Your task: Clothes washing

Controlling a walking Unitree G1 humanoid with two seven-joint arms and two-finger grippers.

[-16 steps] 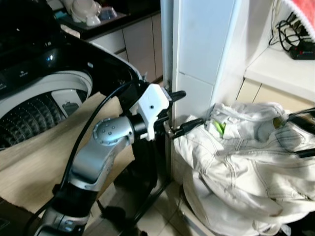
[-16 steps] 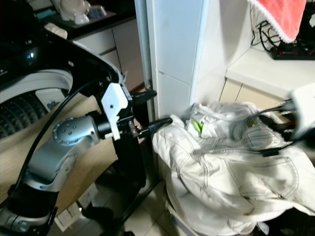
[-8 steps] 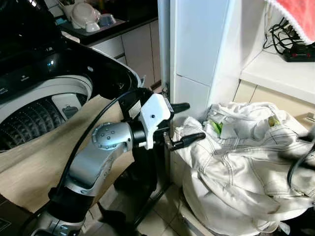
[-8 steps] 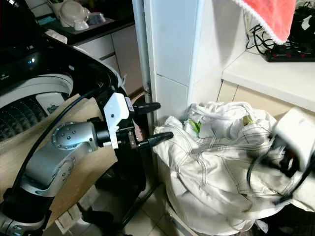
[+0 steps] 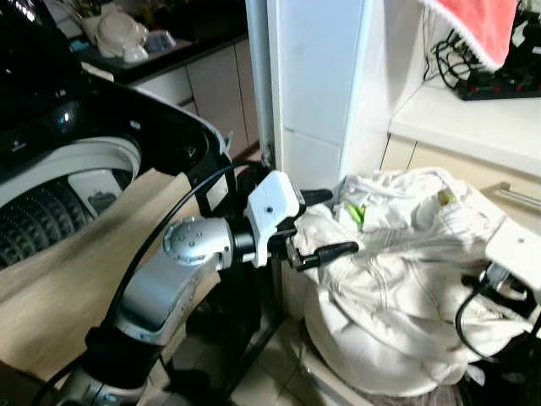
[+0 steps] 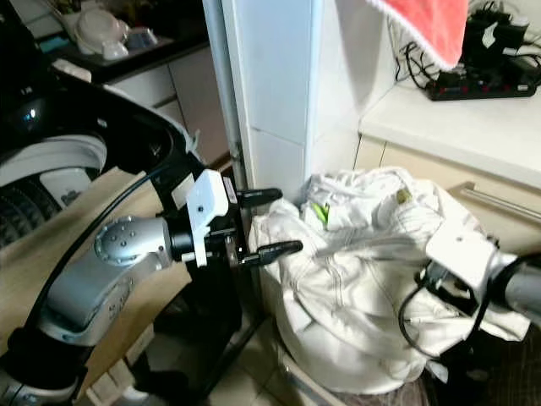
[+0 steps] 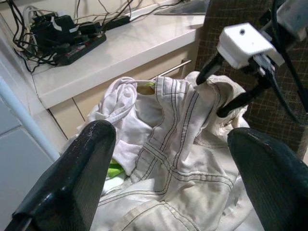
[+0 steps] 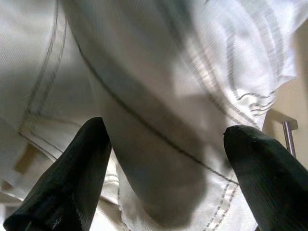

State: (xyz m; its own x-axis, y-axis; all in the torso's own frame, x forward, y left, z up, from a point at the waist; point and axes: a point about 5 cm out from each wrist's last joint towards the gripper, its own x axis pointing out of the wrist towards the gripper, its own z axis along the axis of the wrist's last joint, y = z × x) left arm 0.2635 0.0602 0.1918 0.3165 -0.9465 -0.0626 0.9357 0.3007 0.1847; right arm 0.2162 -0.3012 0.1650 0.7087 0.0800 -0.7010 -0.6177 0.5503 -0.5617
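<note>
1. Beside the white pillar [image 5: 317,76], our left hand [image 5: 325,224] reaches toward the heap of white clothes [image 5: 406,279]; its two black fingers [image 7: 82,183] are spread wide and hold nothing, with the upper one near the pillar and the lower one at the near edge of the cloth.
2. On the other side of the heap, our right hand [image 7: 226,91] is low against the cloth. In its wrist view the fingers are also wide apart, with white stitched fabric [image 8: 159,110] very close between them, but we judge that it is not gripped yet.
3. The clothes fill a basket or bin standing on the floor between the pillar and the desk [image 6: 439,127]; we cannot see the container clearly. The washing machine [image 5: 59,194] stands with its drum open on our left, well apart from the heap.
4. We think the step now is to close both hands on the garment and lift it.
5. Some risks from here:
   - The left upper finger is close to the pillar and the metal pipe [image 5: 258,76], so a small swing could hit them.
   - If we pinch only a thin fold, the heavy cloth can slip out during lifting.
   - Other pieces, such as the green item [image 5: 353,213], can be dragged out and fall on the floor.
   - The cable [image 6: 414,326] hanging at our right wrist could catch in the cloth.
</note>
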